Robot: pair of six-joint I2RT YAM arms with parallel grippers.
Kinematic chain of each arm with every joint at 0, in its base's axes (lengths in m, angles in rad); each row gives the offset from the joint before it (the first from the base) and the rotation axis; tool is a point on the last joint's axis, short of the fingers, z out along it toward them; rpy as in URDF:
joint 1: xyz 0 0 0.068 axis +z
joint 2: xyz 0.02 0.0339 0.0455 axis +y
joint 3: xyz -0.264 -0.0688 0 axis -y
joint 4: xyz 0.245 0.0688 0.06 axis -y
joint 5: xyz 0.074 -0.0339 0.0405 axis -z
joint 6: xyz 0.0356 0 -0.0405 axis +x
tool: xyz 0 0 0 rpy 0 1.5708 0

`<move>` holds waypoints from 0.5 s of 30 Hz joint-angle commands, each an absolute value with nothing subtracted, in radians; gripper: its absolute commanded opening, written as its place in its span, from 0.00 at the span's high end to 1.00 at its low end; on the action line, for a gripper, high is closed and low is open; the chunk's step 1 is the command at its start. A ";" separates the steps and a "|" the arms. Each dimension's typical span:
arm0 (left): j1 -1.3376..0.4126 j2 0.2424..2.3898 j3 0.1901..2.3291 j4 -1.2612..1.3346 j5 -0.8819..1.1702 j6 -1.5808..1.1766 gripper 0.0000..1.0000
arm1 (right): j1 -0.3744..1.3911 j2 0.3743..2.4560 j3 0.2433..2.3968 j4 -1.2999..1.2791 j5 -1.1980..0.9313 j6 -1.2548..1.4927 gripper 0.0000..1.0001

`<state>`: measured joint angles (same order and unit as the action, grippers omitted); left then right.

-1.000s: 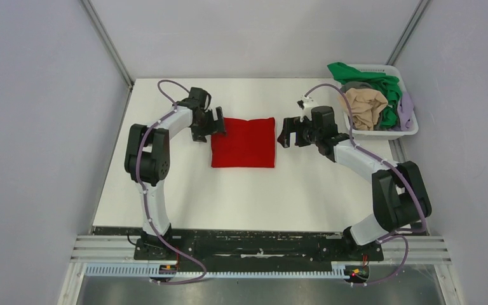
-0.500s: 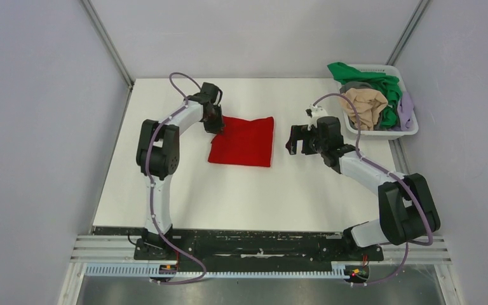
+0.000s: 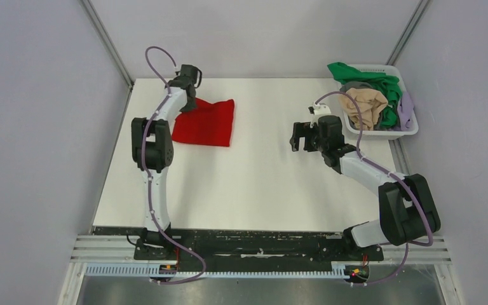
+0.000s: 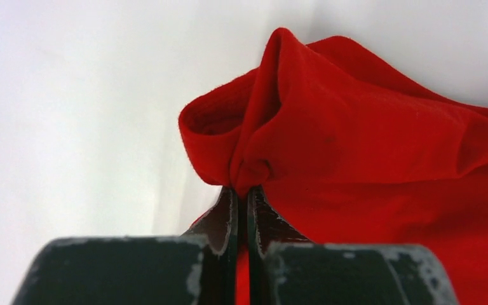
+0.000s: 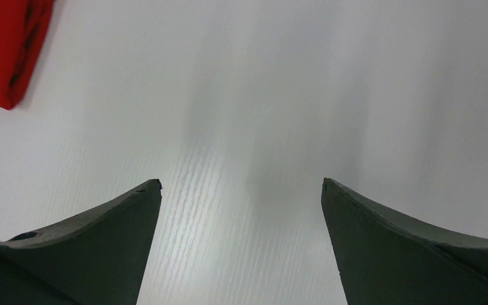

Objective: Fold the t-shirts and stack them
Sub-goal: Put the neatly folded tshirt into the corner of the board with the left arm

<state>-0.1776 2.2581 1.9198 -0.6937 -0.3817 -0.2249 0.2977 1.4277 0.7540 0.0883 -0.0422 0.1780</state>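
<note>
Red t-shirt (image 3: 204, 122) had gone from mid-table towards the far left corner of the table (image 3: 260, 184), dragged there by the left hand (image 4: 241, 194). The folded square now sat slightly skewed. Right hand (image 5: 241, 184) had hardly shifted. It hung over bare table right of centre, fingers spread wide, gripping nothing.

Left hand was clenched on a pinch of the shirt's far-left corner, with cloth bunched into a raised lip just past the fingertips. The rest of the shirt lay flat on the table, to the right of that hand.

Green shirt (image 3: 391, 89), beige shirt (image 3: 365, 105), grey shirt (image 3: 356, 85) and lavender shirt (image 3: 407, 108) were heaped in the white basket (image 3: 381, 134) at far right.

Handling, as judged: light, limp knit with no stiffness. It slides readily on the smooth table, but the layers may creep apart when towed by one corner. A better hold would pinch through all layers at an edge, or take two corners at once. The beige shirt sat on top of the heap and looked easiest to lift next.
</note>
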 commanded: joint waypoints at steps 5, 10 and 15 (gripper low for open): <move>-0.009 2.401 2.229 -0.659 -0.507 -0.019 0.98 | 0.295 1.467 0.763 0.151 0.065 0.132 0.02; 0.061 2.489 2.355 -0.601 -0.534 0.047 0.98 | 0.294 1.502 0.785 0.165 0.071 0.135 0.02; 0.105 2.557 2.443 -0.502 -0.563 0.035 0.84 | 0.294 1.505 0.790 0.165 0.081 0.129 0.02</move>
<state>0.0849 2.5153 2.3402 -0.6182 -0.5045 -0.0147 0.2977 1.5059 0.7540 0.1192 0.0509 0.1448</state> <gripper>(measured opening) 0.101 0.979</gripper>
